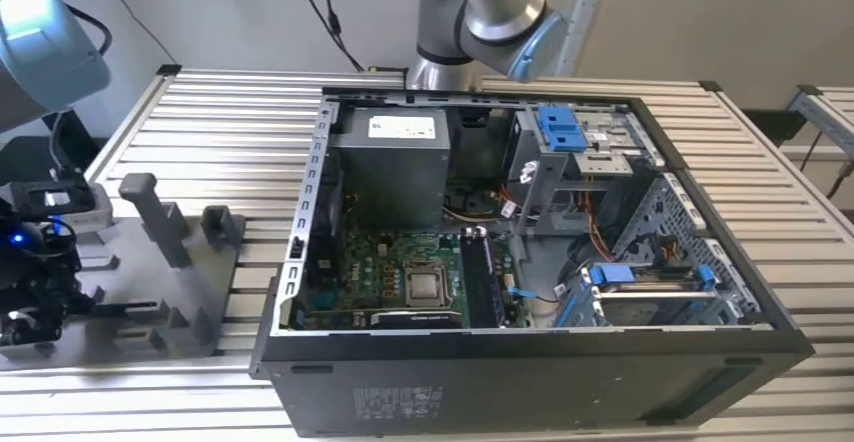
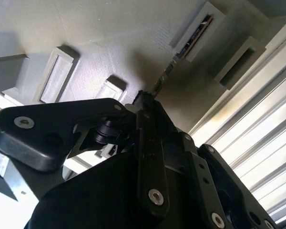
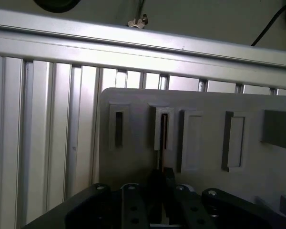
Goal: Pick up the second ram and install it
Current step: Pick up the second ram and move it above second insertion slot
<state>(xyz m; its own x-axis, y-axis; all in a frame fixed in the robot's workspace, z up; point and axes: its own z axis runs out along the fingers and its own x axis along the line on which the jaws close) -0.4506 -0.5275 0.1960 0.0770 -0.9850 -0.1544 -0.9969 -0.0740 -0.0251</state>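
Observation:
The second ram is a thin card seen edge-on, standing in a narrow slot of the grey fixture tray. In the second wrist view the ram runs from its slot down to my black fingertips. My gripper sits over the card's near end with its fingers drawn close on either side of it, and the card still rests in the slot. In the exterior view my gripper hangs over the tray at that view's left, beside the open computer case.
Upright grey posts rise from the tray near my gripper. Other slots flank the ram's slot. The case holds a motherboard, memory slots, a power supply and blue drive latches. Slatted aluminium table lies all around.

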